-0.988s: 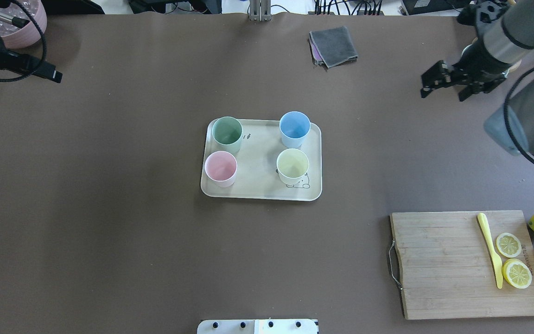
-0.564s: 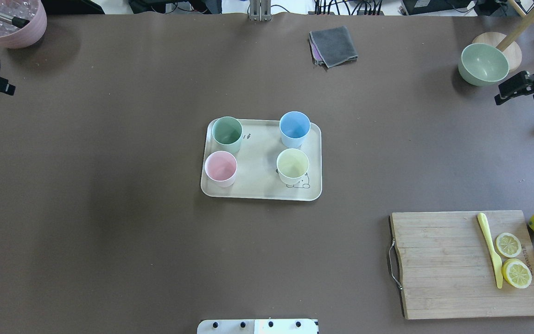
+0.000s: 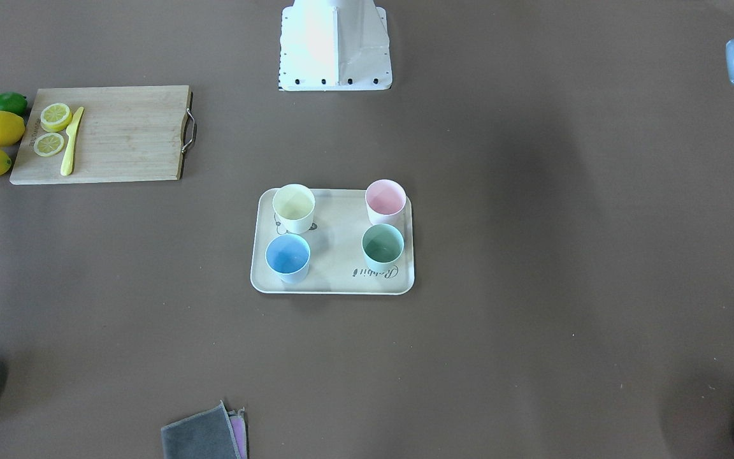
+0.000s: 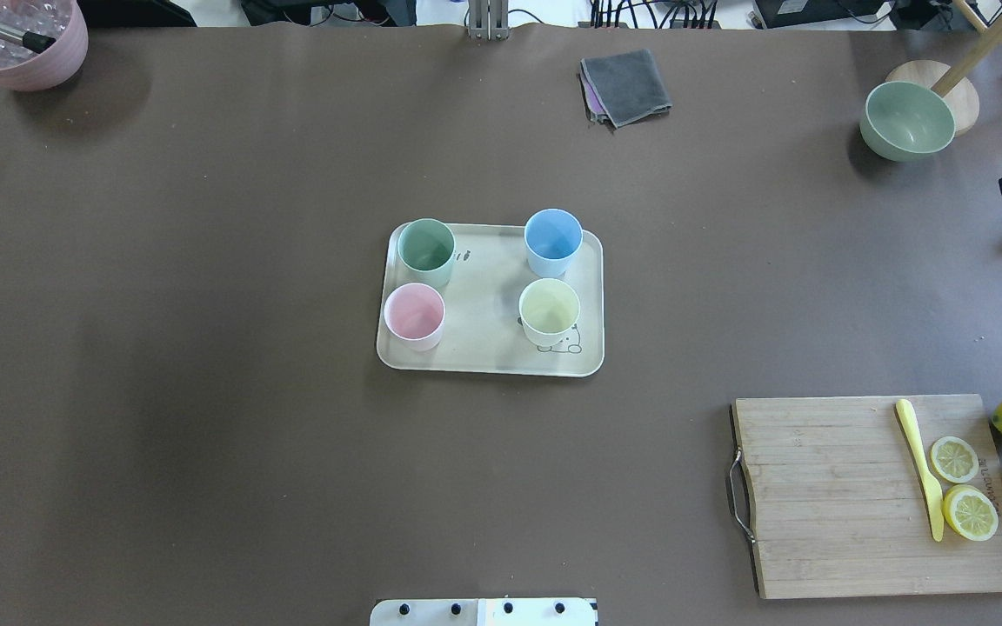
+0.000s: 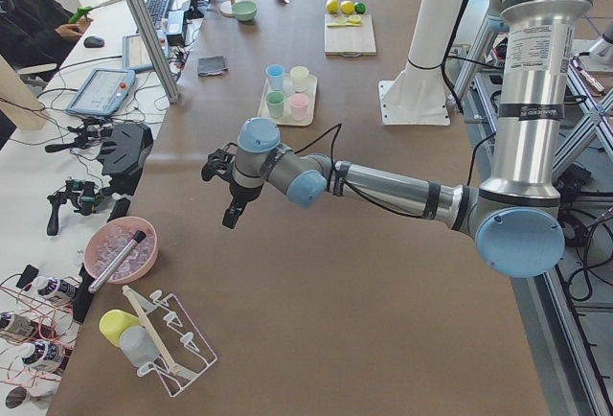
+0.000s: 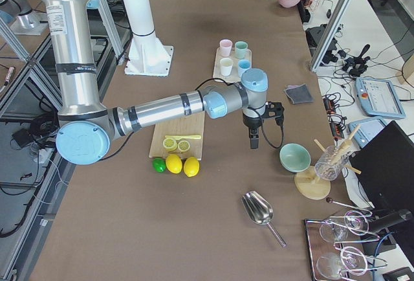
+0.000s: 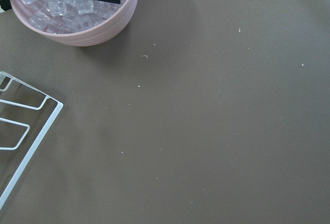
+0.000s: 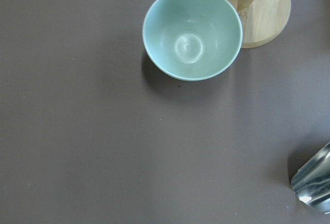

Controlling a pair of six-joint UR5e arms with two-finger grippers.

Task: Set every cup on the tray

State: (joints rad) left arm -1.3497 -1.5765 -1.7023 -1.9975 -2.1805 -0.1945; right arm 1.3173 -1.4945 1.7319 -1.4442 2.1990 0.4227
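Both arms have swung out to the table's ends; left gripper [image 5: 230, 196] and right gripper [image 6: 257, 125] hang clear, both open. Green cup [image 4: 425, 245], blue cup [image 4: 553, 235], pink cup [image 4: 414, 311] and yellow cup [image 4: 549, 306] stand upright on the tray [image 4: 485, 296]. They look light, stiff and smooth: pinch one wall at the rim.

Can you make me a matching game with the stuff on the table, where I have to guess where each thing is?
Things:
1. yellow cup
2. green cup
3. lemon slices
4. green bowl

Places:
A. on the wooden cutting board
B. on the tray, by the bear drawing
C. on the table, next to a round wooden base
D. on the tray, by the word "Rabbit"

Pairs: 1-B, 2-D, 3-A, 4-C.
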